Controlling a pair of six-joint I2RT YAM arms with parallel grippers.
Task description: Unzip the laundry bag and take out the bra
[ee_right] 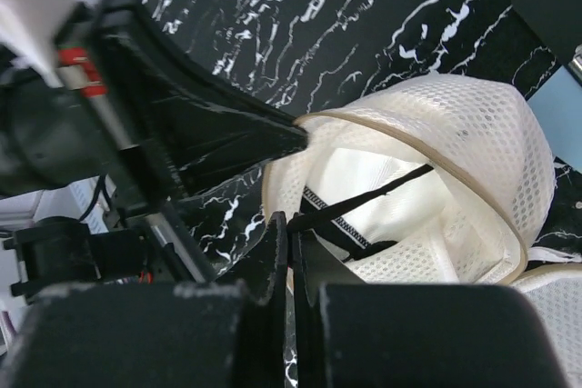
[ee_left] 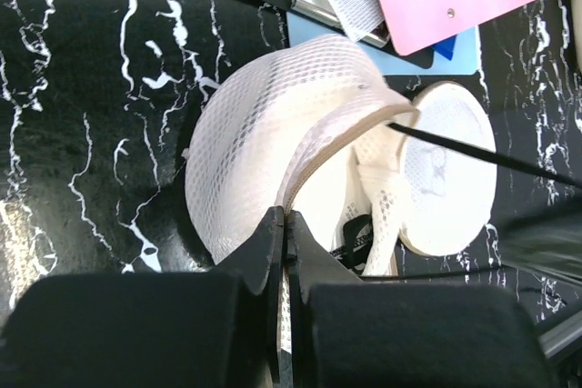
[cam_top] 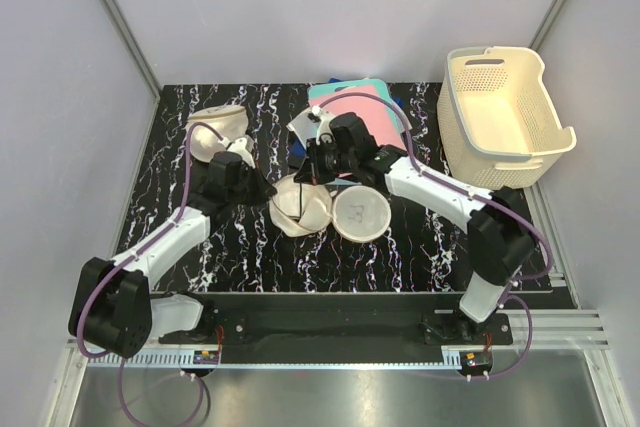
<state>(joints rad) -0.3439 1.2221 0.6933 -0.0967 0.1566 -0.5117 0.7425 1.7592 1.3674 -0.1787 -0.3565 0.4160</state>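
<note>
The laundry bag lies unzipped at the table's middle, its flap with the dark squiggle folded open to the right. My left gripper is shut on the bag's zipper rim at its left side; it also shows in the top view. My right gripper is shut on a thin black strap of the bra, just over the bag's far edge. The bra's whitish cup still sits inside the mesh bag. The strap is pulled taut.
A plain cream pouch lies at the back left. Pink and teal clipboards lie behind the bag. A cream laundry basket stands at the back right.
</note>
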